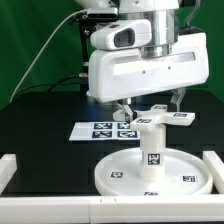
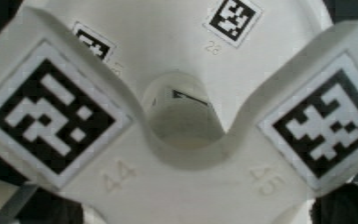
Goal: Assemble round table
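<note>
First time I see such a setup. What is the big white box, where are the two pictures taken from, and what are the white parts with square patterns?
The big white box is a robot arm's two-finger gripper. One picture comes from a camera off the arm; the other from a camera on the wrist, filled by the cross piece. On the black table lies a round disc with a post upright on it. The four-armed cross piece sits atop the post, between the fingers; whether they clamp it is unclear. The tagged strip is the marker board.
</note>
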Action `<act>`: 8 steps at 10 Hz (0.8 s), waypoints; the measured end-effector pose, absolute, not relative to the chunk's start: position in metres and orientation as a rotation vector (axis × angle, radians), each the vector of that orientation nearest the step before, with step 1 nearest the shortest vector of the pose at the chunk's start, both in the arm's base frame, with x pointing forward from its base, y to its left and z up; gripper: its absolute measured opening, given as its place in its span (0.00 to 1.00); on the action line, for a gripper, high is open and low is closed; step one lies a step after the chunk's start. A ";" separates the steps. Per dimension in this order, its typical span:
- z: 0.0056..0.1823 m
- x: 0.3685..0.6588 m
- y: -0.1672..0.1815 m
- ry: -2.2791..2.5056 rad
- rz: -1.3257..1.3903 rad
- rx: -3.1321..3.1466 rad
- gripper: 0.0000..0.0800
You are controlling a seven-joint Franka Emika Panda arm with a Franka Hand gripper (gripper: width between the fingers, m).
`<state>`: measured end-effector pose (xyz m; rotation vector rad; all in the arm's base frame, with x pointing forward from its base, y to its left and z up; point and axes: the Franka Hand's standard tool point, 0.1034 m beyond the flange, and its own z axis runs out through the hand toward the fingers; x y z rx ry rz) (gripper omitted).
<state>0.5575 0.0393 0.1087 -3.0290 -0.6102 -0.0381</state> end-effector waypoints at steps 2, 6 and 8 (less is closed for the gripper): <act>0.108 0.560 0.039 -0.596 -0.022 -3.026 0.81; 0.107 0.563 0.038 -0.601 -0.049 -3.026 0.65; 0.108 0.563 0.038 -0.601 -0.049 -3.026 0.55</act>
